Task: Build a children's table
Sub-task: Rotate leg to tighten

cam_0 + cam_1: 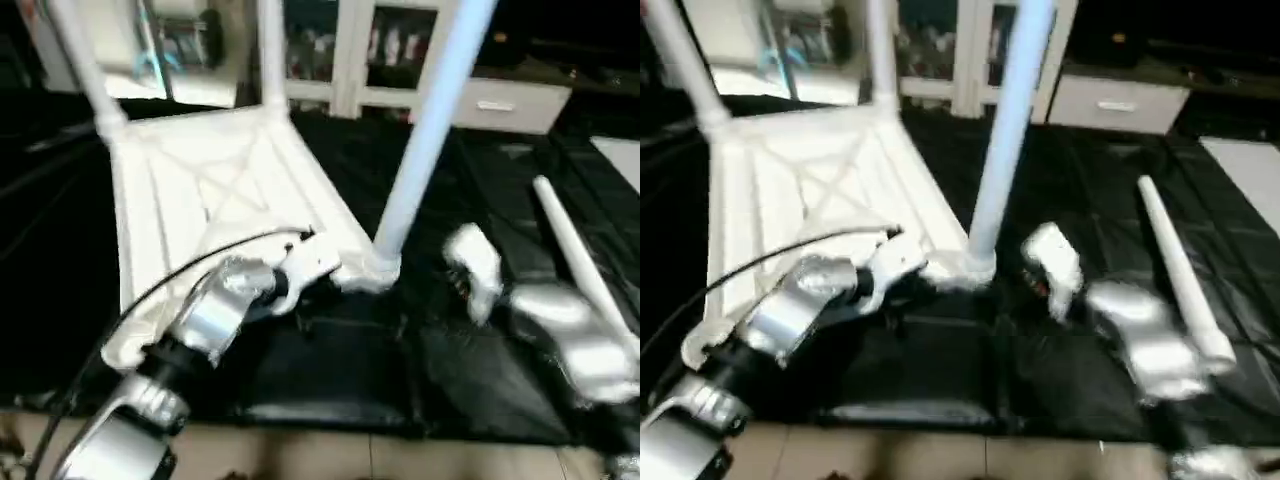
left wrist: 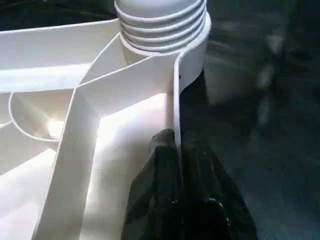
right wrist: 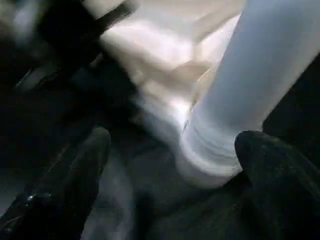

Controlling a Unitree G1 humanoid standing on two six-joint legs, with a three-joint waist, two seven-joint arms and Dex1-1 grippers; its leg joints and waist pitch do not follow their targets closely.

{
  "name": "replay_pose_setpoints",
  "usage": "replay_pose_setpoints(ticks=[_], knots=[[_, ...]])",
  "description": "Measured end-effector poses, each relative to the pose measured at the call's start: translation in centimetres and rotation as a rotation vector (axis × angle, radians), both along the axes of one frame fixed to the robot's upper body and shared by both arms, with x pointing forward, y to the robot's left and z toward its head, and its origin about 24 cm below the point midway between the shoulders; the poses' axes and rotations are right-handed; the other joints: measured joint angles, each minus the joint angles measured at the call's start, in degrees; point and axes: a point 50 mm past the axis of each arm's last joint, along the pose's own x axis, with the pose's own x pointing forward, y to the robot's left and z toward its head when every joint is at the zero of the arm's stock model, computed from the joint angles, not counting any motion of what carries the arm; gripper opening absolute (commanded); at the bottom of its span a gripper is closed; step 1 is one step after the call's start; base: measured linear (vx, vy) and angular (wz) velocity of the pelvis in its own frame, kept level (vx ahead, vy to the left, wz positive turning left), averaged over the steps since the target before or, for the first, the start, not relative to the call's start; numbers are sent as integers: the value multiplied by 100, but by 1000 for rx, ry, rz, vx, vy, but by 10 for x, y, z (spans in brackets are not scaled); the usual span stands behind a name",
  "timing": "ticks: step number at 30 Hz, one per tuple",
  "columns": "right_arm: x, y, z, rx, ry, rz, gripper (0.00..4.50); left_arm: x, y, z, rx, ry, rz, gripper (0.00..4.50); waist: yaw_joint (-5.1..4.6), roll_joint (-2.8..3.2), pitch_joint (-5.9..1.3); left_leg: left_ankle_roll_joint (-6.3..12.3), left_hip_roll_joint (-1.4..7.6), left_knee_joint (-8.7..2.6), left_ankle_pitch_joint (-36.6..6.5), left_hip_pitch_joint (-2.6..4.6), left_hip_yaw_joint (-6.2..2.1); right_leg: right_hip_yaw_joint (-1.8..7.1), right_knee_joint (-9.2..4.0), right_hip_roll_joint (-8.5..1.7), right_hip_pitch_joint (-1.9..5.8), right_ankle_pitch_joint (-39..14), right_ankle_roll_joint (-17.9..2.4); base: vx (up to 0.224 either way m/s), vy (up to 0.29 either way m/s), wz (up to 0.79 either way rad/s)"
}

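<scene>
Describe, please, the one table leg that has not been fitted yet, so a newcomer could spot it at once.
Start at the upturned white tabletop on the black mat. To its right, beyond the right gripper, lies a tapered white tube, the loose leg. Unlike the three standing legs, it lies flat.

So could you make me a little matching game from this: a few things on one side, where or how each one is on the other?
Things:
1. tabletop
2. near leg
3. loose leg
4. left fingers

States:
A. lying flat on the black mat
B. closed on the tabletop's rim wall
C. upside down, ribs facing up
D. standing upright in a corner socket

Pairs: 1-C, 2-D, 3-A, 4-B
</scene>
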Motion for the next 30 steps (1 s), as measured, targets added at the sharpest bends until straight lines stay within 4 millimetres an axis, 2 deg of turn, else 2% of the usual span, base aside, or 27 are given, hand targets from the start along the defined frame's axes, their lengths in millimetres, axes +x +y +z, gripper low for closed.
replay_pose_setpoints(ticks=[3,8,17,21,23,27,30], knots=[[-5,-6,2,-25,48,69,440,-7,6,1,-3,31,-61,0,4,-14,-1,0,2,1,0,2,0,0,3,0,2,-17,28,0,0,0],[-11,-2,3,-34,100,186,440,-17,2,1,3,66,-169,0,58,-19,0,1,3,2,1,4,24,25,5,-1,9,-17,27,0,0,0],[-2,2,2,-47,106,244,440,-20,10,2,12,77,-176,0,-25,-60,-14,1,5,1,-1,10,33,32,9,0,9,-14,23,0,0,0],[8,6,-2,-52,90,223,440,-20,13,2,16,82,-175,0,-62,-80,-17,1,6,2,0,11,34,32,10,0,8,-10,15,0,0,0],[12,9,-5,-62,76,212,440,-23,10,3,13,94,-203,0,-43,-82,-15,1,6,2,0,7,34,31,10,0,6,-9,14,0,0,0],[15,12,-6,-71,68,217,440,-29,5,3,10,112,-262,0,92,-74,-10,5,11,2,-1,-1,58,43,12,-3,6,-17,13,0,0,0],[15,11,-6,-69,72,223,440,-29,5,3,10,114,-264,0,113,-76,-11,8,11,6,-3,1,65,53,13,-3,6,-16,12,0,0,0]])
